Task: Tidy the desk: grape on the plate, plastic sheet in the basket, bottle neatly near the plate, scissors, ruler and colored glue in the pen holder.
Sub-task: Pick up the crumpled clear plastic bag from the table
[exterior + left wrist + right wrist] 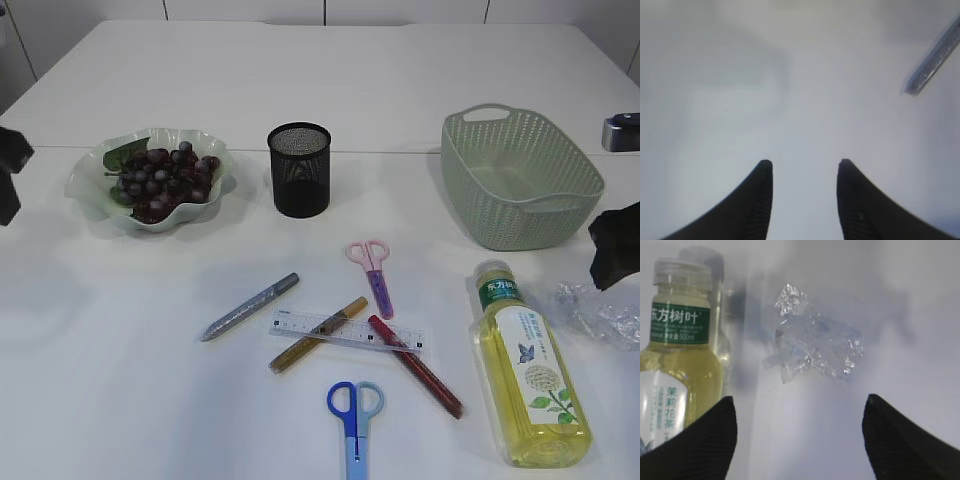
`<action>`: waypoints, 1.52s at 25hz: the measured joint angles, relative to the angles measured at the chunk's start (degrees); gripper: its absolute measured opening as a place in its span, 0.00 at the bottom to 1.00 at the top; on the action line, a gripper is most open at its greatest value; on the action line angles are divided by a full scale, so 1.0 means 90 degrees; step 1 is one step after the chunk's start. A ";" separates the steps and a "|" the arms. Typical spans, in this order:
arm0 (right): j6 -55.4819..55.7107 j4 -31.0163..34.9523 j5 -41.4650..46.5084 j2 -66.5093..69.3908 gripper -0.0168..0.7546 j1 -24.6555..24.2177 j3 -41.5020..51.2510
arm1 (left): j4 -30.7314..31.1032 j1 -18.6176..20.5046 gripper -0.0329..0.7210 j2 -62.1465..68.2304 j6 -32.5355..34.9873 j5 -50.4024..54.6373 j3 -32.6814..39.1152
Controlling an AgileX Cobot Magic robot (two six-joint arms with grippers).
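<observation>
At the far left of the desk (300,60), well to the left of the pen holder (299,169), the left gripper (805,195) is seen over bare tabletop with its jaws apart and nothing between them; only the tip of a silver glue pen (935,60) shows at the upper right of its wrist view. Left of the pen holder, the grape (160,180) is already found lying on the plate (85,185), so that part of the job can be judged done. The pen holder itself appears to hold nothing yet. In front of it, the silver glue pen, a gold glue pen (318,335) and a red glue pen (415,366) are spread out, the gold and red ones lying across the clear ruler (345,331). Pink scissors (374,272) lie just behind the ruler and blue scissors (353,418) in front of it; all of these are left to be stowed. Right of the pen holder, the basket (520,175) is seen with no sheet inside. The bottle (525,365) lies on its side well right of the pen holder and far from the plate, so it is still to be moved. Beside it, the crumpled plastic sheet (815,345) rests on the desk, and the right gripper (799,440) hangs above it with its jaws spread wide and nothing held; the sheet is judged to be the item now in hand.
</observation>
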 joint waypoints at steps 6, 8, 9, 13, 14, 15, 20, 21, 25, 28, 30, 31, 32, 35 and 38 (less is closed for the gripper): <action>-0.0093 -0.0107 -0.0078 0.0938 0.81 0.0000 -0.0326 | 0.0071 0.0000 0.45 -0.0925 0.0000 -0.0041 0.0809; -0.0107 -0.0141 -0.0127 0.1144 0.81 0.0000 -0.0351 | 0.0296 0.0000 0.44 -0.1131 0.0004 -0.0041 0.0896; -0.0109 -0.0154 -0.0187 0.1232 0.80 0.0000 -0.0351 | 0.0400 0.0000 0.43 -0.1215 0.0004 -0.0041 0.0903; -0.0133 -0.0162 -0.0454 0.1439 0.80 0.0000 -0.0367 | 0.0628 0.0000 0.42 -0.1381 0.0004 -0.0041 0.0903; -0.0133 -0.0162 -0.0504 0.1484 0.79 0.0000 -0.0367 | 0.0643 0.0000 0.41 -0.1379 0.0004 -0.0041 0.0903; -0.0133 -0.0169 -0.0558 0.1521 0.79 0.0000 -0.0367 | 0.0643 0.0000 0.41 -0.1388 0.0004 -0.0041 0.0903; -0.0133 -0.0210 -0.0952 0.1771 0.79 0.0000 -0.0367 | 0.0643 0.0000 0.41 -0.1388 0.0004 -0.0041 0.0903; -0.0133 -0.0226 -0.1002 0.1795 0.79 0.0000 -0.0367 | 0.0643 0.0000 0.41 -0.1388 0.0004 -0.0041 0.0903; -0.0133 -0.0286 -0.1058 0.1806 0.77 0.0000 -0.0373 | 0.0643 0.0000 0.40 -0.1393 0.0004 -0.0041 0.0903; -0.0144 -0.0300 -0.1097 0.1819 0.72 0.0000 -0.0373 | 0.0643 0.0000 0.39 -0.1393 0.0004 -0.0041 0.0903; -0.0144 -0.0300 -0.1097 0.1828 0.68 0.0000 -0.0373 | 0.0643 0.0000 0.39 -0.1393 0.0004 -0.0041 0.0903; -0.0144 -0.0300 -0.1097 0.1844 0.66 0.0000 -0.0373 | 0.0643 0.0000 0.39 -0.1393 0.0004 -0.0041 0.0903; -0.0144 -0.0300 -0.1097 0.1858 0.64 0.0000 -0.0373 | 0.0643 0.0000 0.39 -0.1393 0.0004 -0.0041 0.0903; -0.0144 -0.0300 -0.1083 0.1943 0.58 0.0000 -0.0383 | 0.0643 0.0000 0.39 -0.1393 0.0004 -0.0041 0.0903; -0.0144 -0.0300 -0.1042 0.2006 0.48 0.0000 -0.0383 | 0.0643 0.0000 0.39 -0.1393 0.0004 -0.0041 0.0903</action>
